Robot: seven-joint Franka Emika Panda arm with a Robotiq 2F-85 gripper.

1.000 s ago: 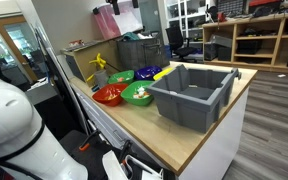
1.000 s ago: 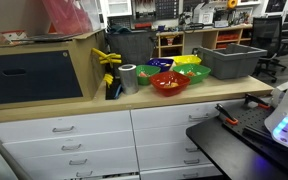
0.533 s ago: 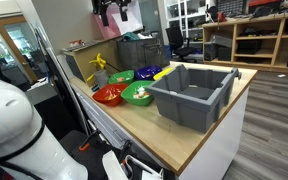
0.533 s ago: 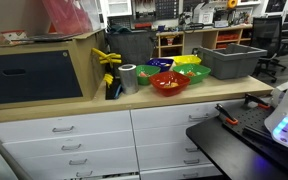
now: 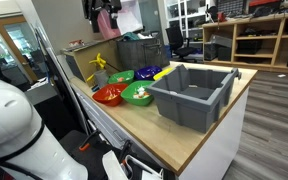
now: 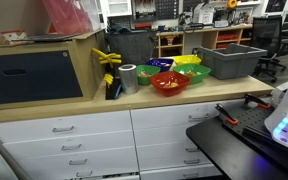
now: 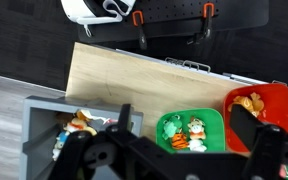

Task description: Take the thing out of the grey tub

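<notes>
The grey tub (image 5: 197, 104) stands on the wooden table near its corner; it also shows in an exterior view (image 6: 232, 62). In the wrist view the tub (image 7: 36, 112) is at the lower left, with small colourful toys (image 7: 76, 123) lying inside. My gripper (image 5: 102, 12) hangs high above the bowls and the tub. In the wrist view its fingers (image 7: 184, 125) are spread wide with nothing between them, framing a green bowl far below.
A green bowl of small toys (image 7: 191, 130) and a red bowl (image 7: 256, 106) sit beside the tub. Red (image 5: 109, 95), green (image 5: 137, 94) and yellow (image 5: 149, 72) bowls cluster left of it. A metal can (image 6: 129, 78) and a large box (image 6: 39, 70) stand further along.
The gripper has shifted a little left and down at the top of the exterior view. The tub and bowls have not moved.
</notes>
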